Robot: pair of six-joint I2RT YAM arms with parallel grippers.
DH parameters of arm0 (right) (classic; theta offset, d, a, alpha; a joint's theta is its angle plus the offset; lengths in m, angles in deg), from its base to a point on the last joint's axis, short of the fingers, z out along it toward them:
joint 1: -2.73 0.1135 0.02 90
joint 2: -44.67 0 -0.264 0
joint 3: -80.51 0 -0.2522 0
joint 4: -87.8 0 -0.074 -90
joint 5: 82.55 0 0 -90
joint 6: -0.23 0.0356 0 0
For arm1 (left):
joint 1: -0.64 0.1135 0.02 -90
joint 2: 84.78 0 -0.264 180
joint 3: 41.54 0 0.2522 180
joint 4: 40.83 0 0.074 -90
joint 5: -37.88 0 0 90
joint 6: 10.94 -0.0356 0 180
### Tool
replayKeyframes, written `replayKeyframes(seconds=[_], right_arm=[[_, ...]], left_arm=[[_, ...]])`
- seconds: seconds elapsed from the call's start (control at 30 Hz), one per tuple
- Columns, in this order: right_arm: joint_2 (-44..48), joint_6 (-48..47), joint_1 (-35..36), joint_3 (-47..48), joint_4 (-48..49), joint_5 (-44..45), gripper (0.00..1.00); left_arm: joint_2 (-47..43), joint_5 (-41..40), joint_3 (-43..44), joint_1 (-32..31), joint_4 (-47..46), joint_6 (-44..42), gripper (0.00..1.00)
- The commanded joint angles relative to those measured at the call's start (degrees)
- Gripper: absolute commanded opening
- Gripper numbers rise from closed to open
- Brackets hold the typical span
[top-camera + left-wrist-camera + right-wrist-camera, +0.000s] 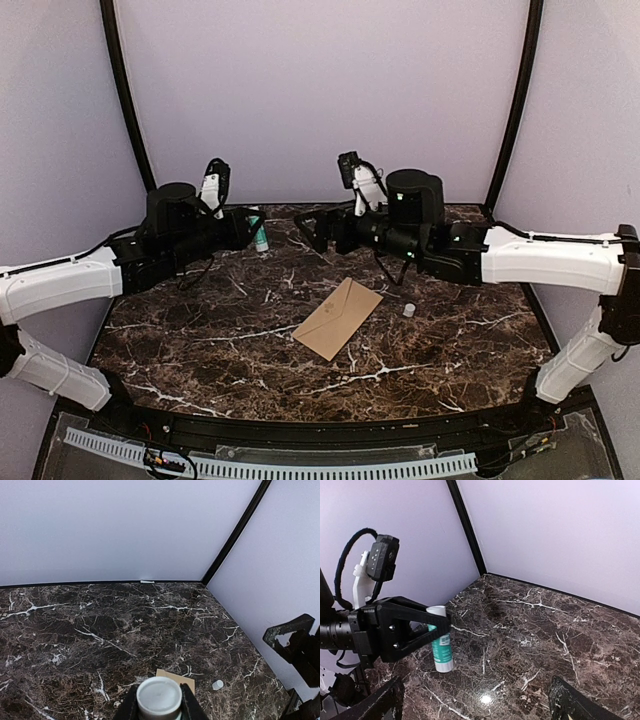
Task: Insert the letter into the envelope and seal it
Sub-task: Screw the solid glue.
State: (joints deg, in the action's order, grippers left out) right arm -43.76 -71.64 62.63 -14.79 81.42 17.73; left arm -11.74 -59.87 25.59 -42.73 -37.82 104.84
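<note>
Envelope (338, 317) is lying flat on the dark marble table (200, 350), around the middle, turned diagonally with one corner pointing far-right. Tan face is showing up. Cannot tell from here whether the flap is stuck down. Both grippers are sitting on the far side of it, well apart from it.

Left gripper (254, 228) is reaching in from the left at the far part of the table, jaws closed on a glue stick (260, 236). The stick is being held upright, white top, green band on the body, base hanging in the air, well above the table. In the left wrist view the fingers (131, 707) are pressing both sides of the stick's round white top, with a corner of the envelope peeking just beyond it.

Right gripper (312, 232) is hovering just right of the glue stick, facing the left gripper, apart from it. Its jaws are spread wide and gripping nothing; in the right wrist view the two fingertips are sitting at the bottom corners with bare marble between them.

A small white cap (409, 310) is lying on the table near the envelope's right side, not touching it. Pale lilac walls (320, 90) are closing in the far side.
</note>
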Motion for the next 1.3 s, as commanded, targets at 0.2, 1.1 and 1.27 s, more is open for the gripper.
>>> replayKeyframes(seconds=[0.2, 1.1, 1.27], right_arm=[[4.5, 15.8, -10.4, -10.7, 29.5, -40.4, 0.96], [-9.2, 23.3, -6.4, -2.2, 40.1, -61.5, 0.60], [-10.4, 24.6, -5.9, -1.1, 41.0, -62.6, 0.51]], left_arm=[[-7.1, 34.8, -7.4, 5.2, -23.0, 0.9, 0.00], [-1.0, 53.4, -9.3, 6.5, -51.4, 17.1, 0.00], [-1.2, 53.0, -9.5, 6.5, -50.9, 16.6, 0.00]])
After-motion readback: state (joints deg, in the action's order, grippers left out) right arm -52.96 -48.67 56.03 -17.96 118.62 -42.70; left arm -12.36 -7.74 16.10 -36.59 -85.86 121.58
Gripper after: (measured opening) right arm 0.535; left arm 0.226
